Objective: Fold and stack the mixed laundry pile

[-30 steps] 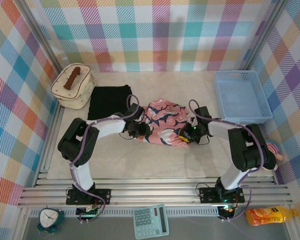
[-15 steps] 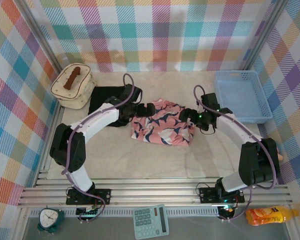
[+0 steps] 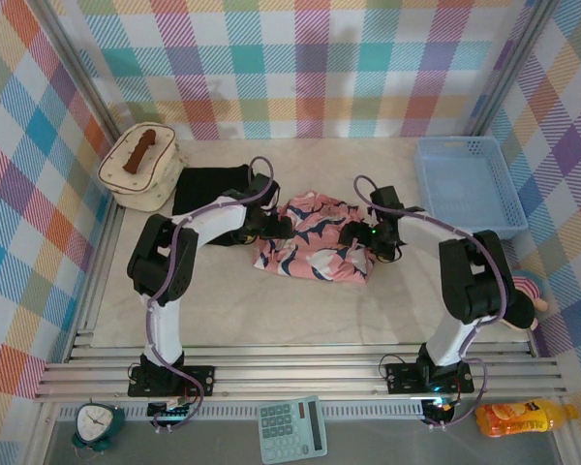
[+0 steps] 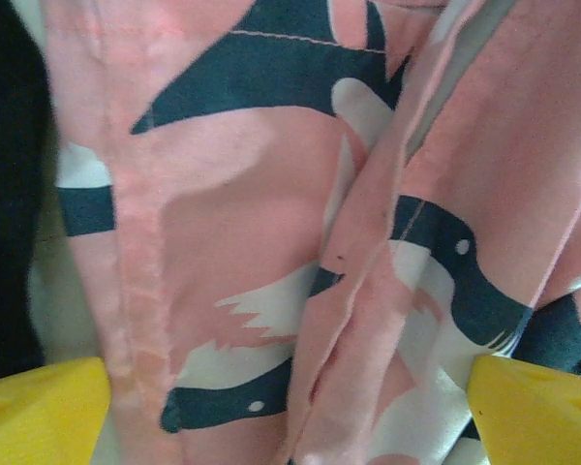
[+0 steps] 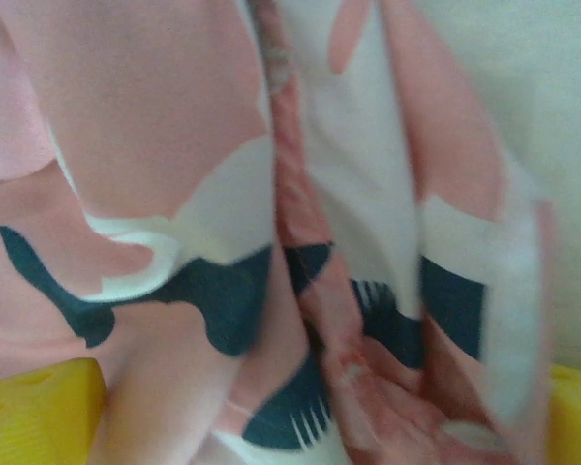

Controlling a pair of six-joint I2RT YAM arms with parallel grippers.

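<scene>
Both arms have come back toward their bases since half a second ago. They were reaching at the far corners of the soft pink garment printed with dark navy and white shapes (image 3: 310, 244); now they sit at its left and right edges. Garment outline looks unchanged.

Cream desk (image 3: 271, 310): the pink garment lies roughly mid-desk as a rumpled rectangle, not a clean fold. Plain black shirt (image 3: 201, 189), folded flat, sits just off the pink garment's far-left corner, partly under the left arm. Not stacked yet.

Left end effector (image 3: 277, 228) is at the pink garment's left edge, yellow fingers spread wide, a cloth ridge between them, nothing gripped. Right end effector (image 3: 354, 235) is at the right edge, same state: spread wide, nothing gripped.

Risks, my read:
- Both sit over raised creases. Closing here likely pinches several layers, so a lift would drag the fold open.
- Left wrist view shows the black shirt right beside the pink hem, so a slightly off closure could grab both.
- Uneven pull between the two sides would skew the pink garment before it goes onto the black shirt.
</scene>
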